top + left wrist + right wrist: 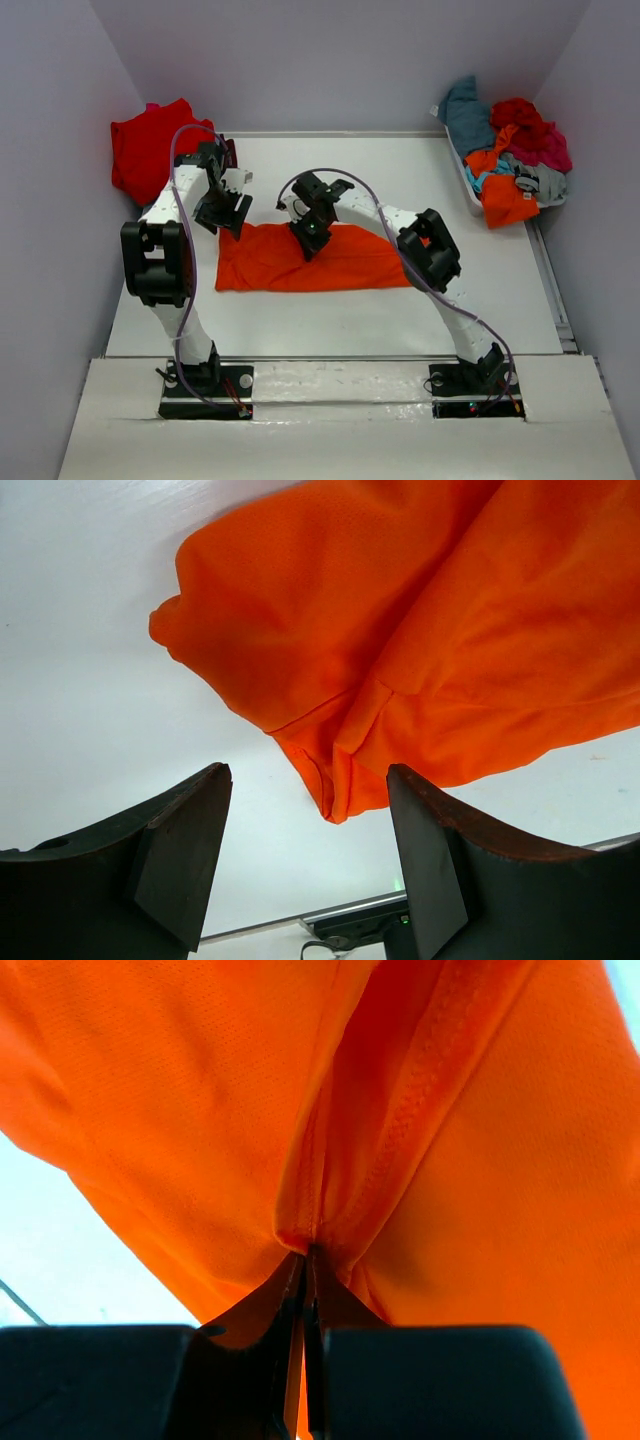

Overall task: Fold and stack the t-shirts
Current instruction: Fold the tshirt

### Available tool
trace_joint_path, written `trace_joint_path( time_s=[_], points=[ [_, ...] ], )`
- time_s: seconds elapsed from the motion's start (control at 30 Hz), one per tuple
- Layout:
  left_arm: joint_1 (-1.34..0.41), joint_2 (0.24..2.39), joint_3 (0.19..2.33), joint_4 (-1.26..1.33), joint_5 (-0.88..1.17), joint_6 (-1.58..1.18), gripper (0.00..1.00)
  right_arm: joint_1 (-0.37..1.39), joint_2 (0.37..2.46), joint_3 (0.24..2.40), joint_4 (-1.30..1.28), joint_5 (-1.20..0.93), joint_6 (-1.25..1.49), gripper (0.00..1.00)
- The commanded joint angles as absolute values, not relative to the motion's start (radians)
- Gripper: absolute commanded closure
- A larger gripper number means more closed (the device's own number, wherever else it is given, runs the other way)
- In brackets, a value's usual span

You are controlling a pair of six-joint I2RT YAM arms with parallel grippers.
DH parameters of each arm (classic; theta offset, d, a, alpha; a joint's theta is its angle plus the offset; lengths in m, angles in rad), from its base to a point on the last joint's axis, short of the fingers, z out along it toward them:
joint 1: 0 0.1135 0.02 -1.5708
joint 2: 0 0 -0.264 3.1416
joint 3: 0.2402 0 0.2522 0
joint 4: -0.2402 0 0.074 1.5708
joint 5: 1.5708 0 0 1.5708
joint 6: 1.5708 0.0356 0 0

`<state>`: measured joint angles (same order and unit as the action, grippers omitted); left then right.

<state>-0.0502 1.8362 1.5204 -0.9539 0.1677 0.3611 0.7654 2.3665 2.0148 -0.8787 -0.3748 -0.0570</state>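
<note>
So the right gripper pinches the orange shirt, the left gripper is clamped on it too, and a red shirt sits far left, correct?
Not the left gripper: the left wrist view shows it open over a corner of the orange shirt, gripping nothing. The right gripper does pinch it, and the red shirt sits far left.

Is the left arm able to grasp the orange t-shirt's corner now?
Probably yes: the left gripper is open near the orange t-shirt, with nothing between; the right gripper pinches it elsewhere.
</note>
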Motion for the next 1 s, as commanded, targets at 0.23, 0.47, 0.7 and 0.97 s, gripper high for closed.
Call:
trace_joint_path(
  time_s=[0.23, 0.47, 0.7, 0.97],
  points=[
    [-0.046, 1.847, 1.551, -0.994, 0.206, 0.388, 0.25, 0.769, 2.243, 2.019, -0.839, -0.253, -0.106, 0.42],
    [-0.077, 1.819, 1.514, -0.965, 0.170, 0.410, 0.26, 0.769, 2.250, 2.095, -0.850, -0.192, -0.106, 0.29],
    [-0.161, 1.819, 1.493, -0.957, 0.152, 0.434, 0.26, 0.769, 2.244, 2.086, -0.876, -0.109, -0.089, 0.29],
    [-0.227, 1.844, 1.450, -0.954, 0.225, 0.448, 0.26, 0.667, 2.183, 1.993, -0.894, -0.094, -0.064, 0.30]
  ],
)
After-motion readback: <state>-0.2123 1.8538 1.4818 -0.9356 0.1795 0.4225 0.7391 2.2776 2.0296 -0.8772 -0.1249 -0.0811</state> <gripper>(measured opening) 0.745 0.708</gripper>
